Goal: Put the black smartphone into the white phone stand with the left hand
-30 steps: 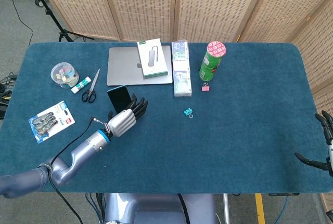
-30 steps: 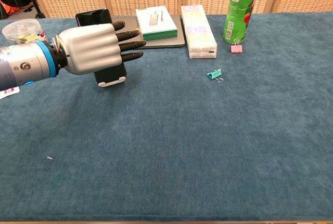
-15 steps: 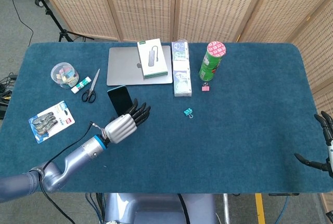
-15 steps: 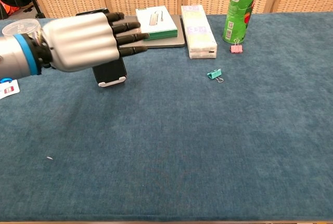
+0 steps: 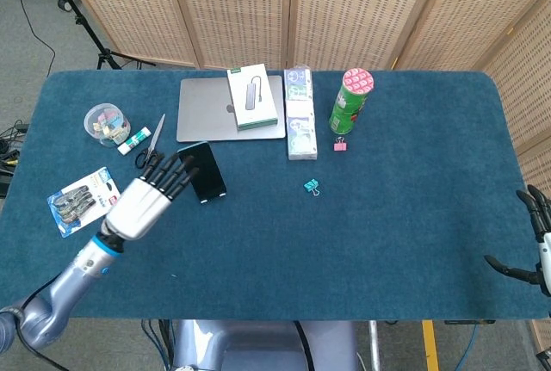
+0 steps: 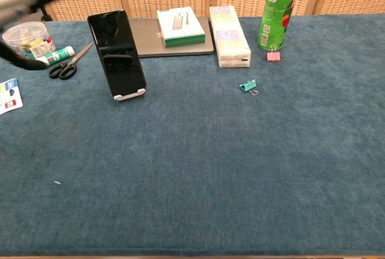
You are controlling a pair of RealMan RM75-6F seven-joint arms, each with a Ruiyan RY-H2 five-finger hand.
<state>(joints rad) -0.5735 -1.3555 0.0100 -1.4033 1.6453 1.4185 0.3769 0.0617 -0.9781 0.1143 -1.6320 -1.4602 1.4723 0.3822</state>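
**Phone propped in its stand, left robot hand clear of it**

The black smartphone (image 6: pixel 117 53) stands tilted back in the white phone stand (image 6: pixel 129 95) on the blue table (image 6: pixel 240 169), its lower edge resting in the stand's lip. The left robot hand (image 5: pixel 148 199) is just beside the phone on its left, apart from it, fingers extended and spread, holding nothing; in the chest view only its blurred fingers show at the top left corner. The right robot hand (image 5: pixel 535 242) sits at the table's far right edge, fingers apart and empty.

Behind the phone lies a grey laptop (image 5: pixel 207 111) with a green and white box (image 5: pixel 251 95) on top. Scissors (image 6: pixel 69 64) and a clear plastic tub (image 6: pixel 25 36) are to the phone's left. A green can (image 6: pixel 278 6), a pink clip (image 6: pixel 273 56) and a teal clip (image 6: pixel 247 86) lie to the right.
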